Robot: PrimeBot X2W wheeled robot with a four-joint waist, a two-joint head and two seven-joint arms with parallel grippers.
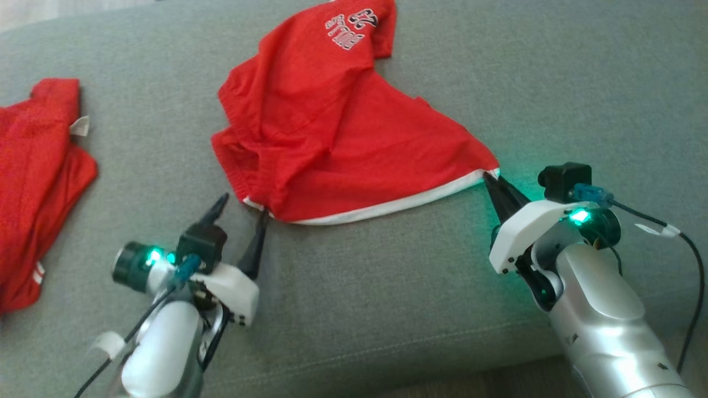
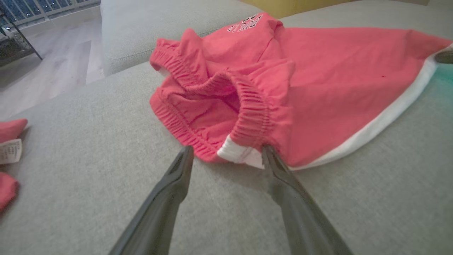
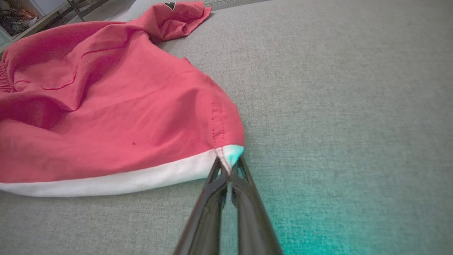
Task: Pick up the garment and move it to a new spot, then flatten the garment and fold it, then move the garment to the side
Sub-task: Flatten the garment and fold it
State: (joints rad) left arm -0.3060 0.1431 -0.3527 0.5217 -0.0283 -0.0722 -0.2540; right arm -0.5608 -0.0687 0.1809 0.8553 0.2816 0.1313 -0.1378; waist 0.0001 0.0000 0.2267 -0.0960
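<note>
Closest in, L forearm (image 1: 160,348) comes up from bottom-left of head view, tilted up-right. L gripper (image 1: 243,207) is spread wide, holding nothing. One finger pokes up clear of cloth, the other tip touches the near-left corner of the red shorts (image 1: 332,138). R forearm (image 1: 603,320) leans up-left from the bottom-right corner. R gripper (image 1: 490,178) is pinched tight on the shorts' near-right corner, at the white trim. Green LEDs are lit on both wrists.

Far left, well apart from the shorts, I see a second red garment (image 1: 38,182) w/ a white label (image 1: 80,126). Shorts lie mid-way across the grey cushion (image 1: 387,298): near edge runs btwn the two grippers, bunched folds at left, leg w/ white print at the far end. Black cable (image 1: 688,276) loops off the R wrist, clear of the cloth.

L wrist cam adds detail. The fingers (image 2: 171,191) straddle the white corner patch: one tip meets cloth below the elastic waistband (image 2: 251,117), the other sits just beside the band's edge on bare cushion. It also gives me pale floor (image 2: 53,63) past the cushion.

R wrist cam adds the fingers (image 3: 247,212) pressed together w/ the white corner nipped btwn the tips, and a stitched seam (image 3: 219,124) running up from the grip.
</note>
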